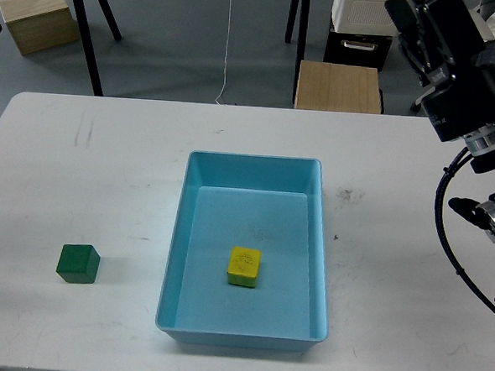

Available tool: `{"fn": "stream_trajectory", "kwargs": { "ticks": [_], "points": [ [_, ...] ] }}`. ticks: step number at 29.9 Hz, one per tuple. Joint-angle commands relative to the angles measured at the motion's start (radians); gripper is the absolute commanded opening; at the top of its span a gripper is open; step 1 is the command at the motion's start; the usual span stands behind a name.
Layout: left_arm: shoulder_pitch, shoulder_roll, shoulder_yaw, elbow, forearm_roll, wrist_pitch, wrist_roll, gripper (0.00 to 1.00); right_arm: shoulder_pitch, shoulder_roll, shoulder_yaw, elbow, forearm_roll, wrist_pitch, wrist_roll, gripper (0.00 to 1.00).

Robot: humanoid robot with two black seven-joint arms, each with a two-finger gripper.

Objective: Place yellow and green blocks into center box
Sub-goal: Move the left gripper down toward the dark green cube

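The white table (80, 167) carries the light-blue tray (171, 265), its long axis running away from the robot. The right arm (456, 72) rises at the right edge, its gripper's state impossible to tell. The yellow block (243, 266) sits inside the tray; the green block (78, 263) rests well left of it.

Yellow block (243, 266) inside blue tray (196, 233) – green block (78, 263) outside, left

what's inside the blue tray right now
Only the yellow block, resting on the floor of the tray, nearer the front wall. The green block sits outside on the table, to the left. The tray's near wall hides a strip of its floor.
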Motion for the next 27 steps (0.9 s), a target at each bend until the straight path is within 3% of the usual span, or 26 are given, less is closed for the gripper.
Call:
{"fn": "stream_trajectory", "kwargs": {
  "ticks": [1, 7, 11, 14, 17, 27],
  "points": [
    [-0.018, 0.058, -0.012, -0.003, 0.324, 0.005, 0.0, 1.0, -0.136, -0.004, 0.057, 0.009, 0.102, -0.033, -0.022, 0.96],
    [-0.054, 0.08, -0.014, -0.015, 0.708, 0.005, 0.0, 1.0, -0.32, -0.032, 0.08, 0.007, 0.225, -0.079, -0.028, 0.96],
    [-0.088, 0.09, 0.005, -0.029, 0.773, -0.009, 0.0, 1.0, -0.408, -0.067, 0.095, 0.009, 0.338, -0.113, -0.027, 0.96],
    [-0.083, 0.112, 0.034, -0.09, 0.782, -0.064, 0.0, 1.0, -0.463, -0.09, 0.104, 0.009, 0.441, -0.14, -0.027, 0.97],
    [-0.094, 0.155, 0.109, -0.127, 0.857, -0.121, 0.0, 1.0, -0.509, -0.112, 0.109, 0.007, 0.522, -0.164, -0.025, 0.97],
    [-0.244, 0.147, 0.481, -0.156, 1.374, -0.116, 0.0, 1.0, -0.557, -0.125, 0.143, -0.001, 0.621, -0.165, -0.02, 0.97]
  ]
}}
